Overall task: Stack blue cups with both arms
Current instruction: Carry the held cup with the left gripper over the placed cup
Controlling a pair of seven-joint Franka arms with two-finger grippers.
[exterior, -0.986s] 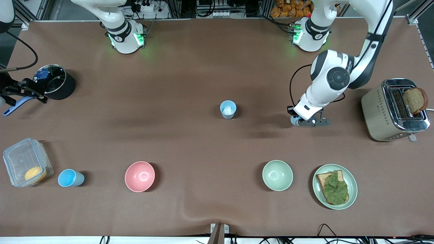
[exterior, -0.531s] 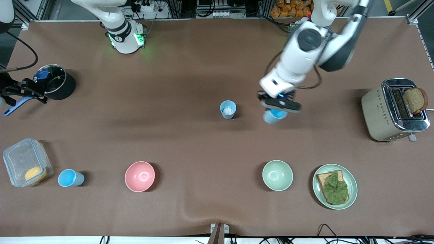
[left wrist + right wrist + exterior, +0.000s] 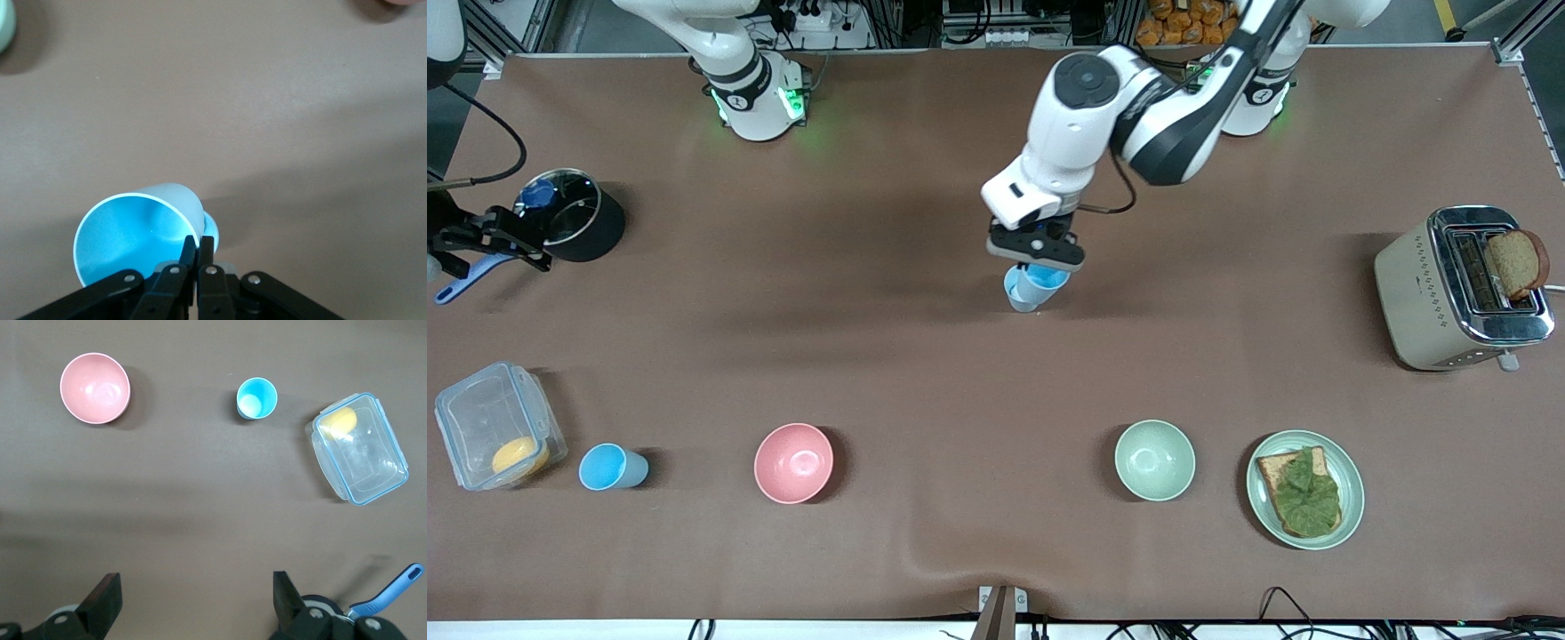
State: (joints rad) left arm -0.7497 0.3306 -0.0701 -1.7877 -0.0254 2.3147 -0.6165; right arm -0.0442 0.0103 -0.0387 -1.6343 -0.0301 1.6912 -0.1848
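Observation:
My left gripper (image 3: 1037, 256) is shut on the rim of a blue cup (image 3: 1044, 279) and holds it, tilted, just over the paler blue cup (image 3: 1013, 292) that stands at the middle of the table. In the left wrist view the fingers (image 3: 198, 241) pinch the wall of the held cup (image 3: 130, 233). A third blue cup (image 3: 612, 467) stands beside the clear box, and it also shows in the right wrist view (image 3: 256, 398). My right gripper (image 3: 520, 242) waits, open and empty (image 3: 198, 600), over the table beside the black pot.
A pink bowl (image 3: 793, 462), a pale green bowl (image 3: 1154, 460) and a plate with bread and a leaf (image 3: 1304, 489) lie along the near side. A clear box (image 3: 494, 427) and a black pot (image 3: 574, 213) are at the right arm's end. A toaster (image 3: 1458, 289) is at the left arm's end.
My left gripper lifted the blue cup from the table near the toaster and carried it toward the middle, to over the paler cup. The right arm has not moved.

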